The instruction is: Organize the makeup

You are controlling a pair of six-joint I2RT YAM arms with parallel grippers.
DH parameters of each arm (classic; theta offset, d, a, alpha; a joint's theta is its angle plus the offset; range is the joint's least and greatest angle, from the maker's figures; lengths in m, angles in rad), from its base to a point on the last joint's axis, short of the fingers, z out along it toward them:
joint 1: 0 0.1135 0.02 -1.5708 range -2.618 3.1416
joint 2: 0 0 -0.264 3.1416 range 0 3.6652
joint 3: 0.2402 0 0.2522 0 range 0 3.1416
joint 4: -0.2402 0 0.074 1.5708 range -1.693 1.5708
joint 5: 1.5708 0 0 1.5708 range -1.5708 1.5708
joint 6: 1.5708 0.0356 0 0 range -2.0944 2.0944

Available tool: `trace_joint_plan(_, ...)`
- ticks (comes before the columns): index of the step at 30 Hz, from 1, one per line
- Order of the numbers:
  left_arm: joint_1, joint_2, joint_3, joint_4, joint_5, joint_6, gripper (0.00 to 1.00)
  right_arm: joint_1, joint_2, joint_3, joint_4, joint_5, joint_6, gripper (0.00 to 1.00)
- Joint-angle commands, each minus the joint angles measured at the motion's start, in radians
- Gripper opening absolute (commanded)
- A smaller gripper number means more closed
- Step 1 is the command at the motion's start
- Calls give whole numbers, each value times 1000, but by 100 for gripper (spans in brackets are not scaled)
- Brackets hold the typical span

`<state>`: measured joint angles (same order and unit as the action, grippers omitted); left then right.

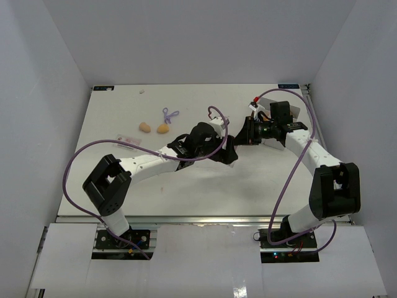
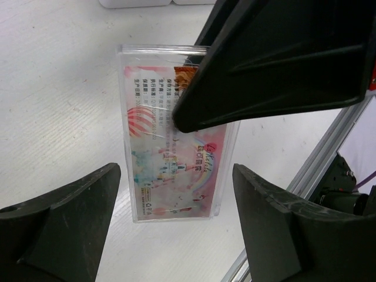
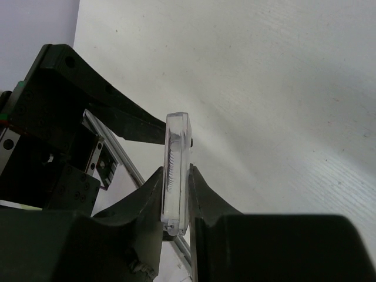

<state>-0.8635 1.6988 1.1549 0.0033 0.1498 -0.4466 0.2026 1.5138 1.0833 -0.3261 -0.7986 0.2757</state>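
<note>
My right gripper (image 3: 176, 176) is shut on a flat clear case (image 3: 177, 138) that shows edge-on, with lashes inside. In the left wrist view the same case (image 2: 176, 147) shows its pink printed card, held above the table by a right finger (image 2: 276, 64) from above. My left gripper (image 2: 175, 179) is open, its jaws either side of the case's lower end without touching it. In the top view both grippers meet mid-table, left (image 1: 231, 151) and right (image 1: 244, 135). Two beige egg sponges (image 1: 144, 127) (image 1: 163, 128), a purple looped tool (image 1: 168, 115), a pink packet (image 1: 129, 141) and a small white oval (image 1: 142, 91) lie at the left.
White enclosure walls ring the table (image 1: 186, 186). A white tray edge (image 2: 153, 3) shows at the top of the left wrist view. A red-and-white item (image 1: 254, 104) sits by the right wrist. Purple cables loop over both arms.
</note>
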Motion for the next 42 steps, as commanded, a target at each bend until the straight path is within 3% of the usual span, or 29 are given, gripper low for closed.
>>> trace_joint_plan(1, -1, -66, 25, -19, -36, 26, 95, -20, -41, 50, -12, 6, -114, 8)
trace_joint_plan(8, 20, -207, -6, -143, -69, 90, 98, -108, -90, 94, -88, 91, -400, 8)
trace_joint_plan(13, 65, -362, -65, -290, -91, 159, 98, -224, -169, 57, -75, 53, -672, 8)
trace_joint_plan(19, 104, -598, -229, -386, -224, 240, 98, -300, -252, 17, 7, 90, -1004, 8)
trace_joint_plan(23, 120, -707, -322, -359, -278, 244, 98, -354, -234, 23, 15, 54, -1174, 8)
trace_joint_plan(30, 136, -719, -348, -348, -276, 232, 98, -405, -130, 87, 16, 24, -1301, 8)
trace_joint_plan(42, 150, -725, -357, -342, -266, 230, 98, -416, 9, 202, 19, 4, -1342, 8)
